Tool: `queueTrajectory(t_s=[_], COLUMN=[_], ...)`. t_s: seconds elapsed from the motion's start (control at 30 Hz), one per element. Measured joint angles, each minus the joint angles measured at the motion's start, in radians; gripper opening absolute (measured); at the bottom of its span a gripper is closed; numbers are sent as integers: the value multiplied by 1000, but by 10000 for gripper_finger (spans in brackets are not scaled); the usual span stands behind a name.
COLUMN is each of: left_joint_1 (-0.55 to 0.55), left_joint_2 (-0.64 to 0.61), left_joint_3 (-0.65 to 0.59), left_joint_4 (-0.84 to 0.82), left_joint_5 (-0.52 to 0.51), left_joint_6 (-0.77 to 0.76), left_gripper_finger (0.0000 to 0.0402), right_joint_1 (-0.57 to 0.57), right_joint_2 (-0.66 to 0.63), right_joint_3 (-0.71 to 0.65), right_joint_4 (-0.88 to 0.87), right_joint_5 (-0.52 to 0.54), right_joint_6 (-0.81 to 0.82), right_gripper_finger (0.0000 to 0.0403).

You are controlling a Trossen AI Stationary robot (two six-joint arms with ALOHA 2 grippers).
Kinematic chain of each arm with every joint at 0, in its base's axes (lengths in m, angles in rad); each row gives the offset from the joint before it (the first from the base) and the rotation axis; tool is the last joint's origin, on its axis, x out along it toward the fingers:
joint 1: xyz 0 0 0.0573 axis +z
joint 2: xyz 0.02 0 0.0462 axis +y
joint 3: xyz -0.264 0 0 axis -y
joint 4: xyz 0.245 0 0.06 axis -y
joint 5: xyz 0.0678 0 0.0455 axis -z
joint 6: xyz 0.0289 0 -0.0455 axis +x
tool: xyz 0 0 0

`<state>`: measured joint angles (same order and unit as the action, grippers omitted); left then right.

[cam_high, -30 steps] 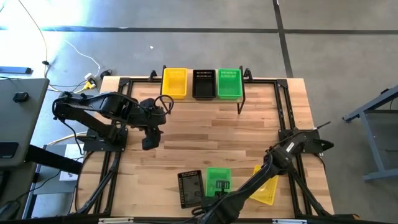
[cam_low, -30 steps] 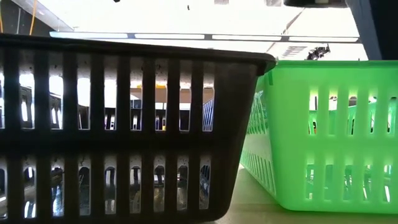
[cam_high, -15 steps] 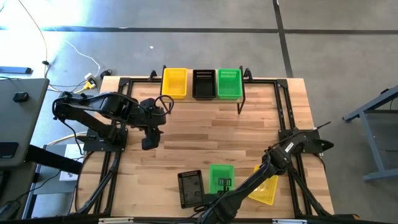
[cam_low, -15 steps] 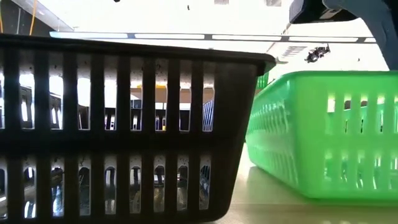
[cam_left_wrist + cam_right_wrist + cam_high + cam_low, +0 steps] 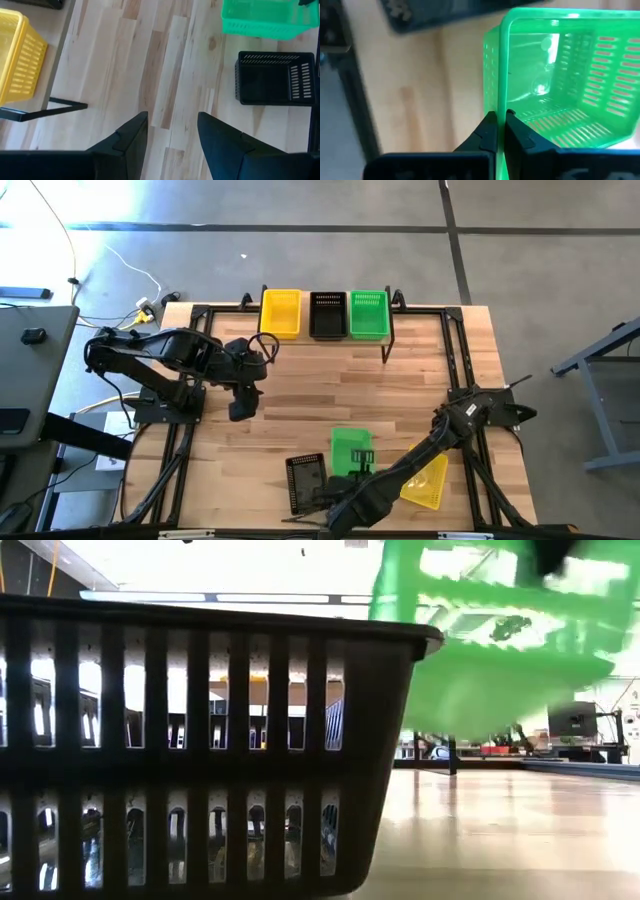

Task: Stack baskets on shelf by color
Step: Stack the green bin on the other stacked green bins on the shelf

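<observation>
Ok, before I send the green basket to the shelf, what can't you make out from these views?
- Low view: the lifted green basket is blurred; the black basket fills the foreground and hides the shelf.
- High view: the right gripper on the green basket's rim is too small to judge, and how many baskets sit in each pile on the shelf can't be counted.
- Left wrist view: the yellow basket is cut off by the edge.

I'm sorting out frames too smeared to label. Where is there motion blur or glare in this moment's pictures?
Low view: the lifted green basket is smeared by motion, against blown-out ceiling lights; the black basket is crisp. Right wrist view: the tabletop streaks, while the green basket pinched in the right end effector stays sharp. High and left wrist views: no blur; floor glare at upper left of the high view.
</observation>
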<state>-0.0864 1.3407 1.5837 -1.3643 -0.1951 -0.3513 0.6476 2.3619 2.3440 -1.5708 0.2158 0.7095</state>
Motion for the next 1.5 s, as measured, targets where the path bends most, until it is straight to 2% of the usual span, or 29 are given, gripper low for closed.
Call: queueTrajectory(t_s=[0.47, 0.83, 1.07, 1.37, 1.5], left_joint_1=[0, 0, 2, 2, 2], left_joint_2=[0, 0, 0, 0, 0], left_joint_3=[0, 0, 0, 0, 0], left_joint_4=[0, 0, 1, 2, 2], left_joint_5=[-2, -26, -26, -37, -56], left_joint_6=[-40, -76, -68, -65, -65], left_gripper_finger=[161, 161, 161, 161, 161], right_joint_1=[-131, -336, -531, -764, -828], right_joint_2=[-210, -375, -451, -467, -467], right_joint_3=[-3, -4, -4, -4, -4], right_joint_4=[-1, 0, 0, -1, 0], right_joint_5=[303, 492, 507, 382, 372], right_joint_6=[-245, -445, -602, -781, -829], right_gripper_finger=[0, 0, 0, 0, 0])
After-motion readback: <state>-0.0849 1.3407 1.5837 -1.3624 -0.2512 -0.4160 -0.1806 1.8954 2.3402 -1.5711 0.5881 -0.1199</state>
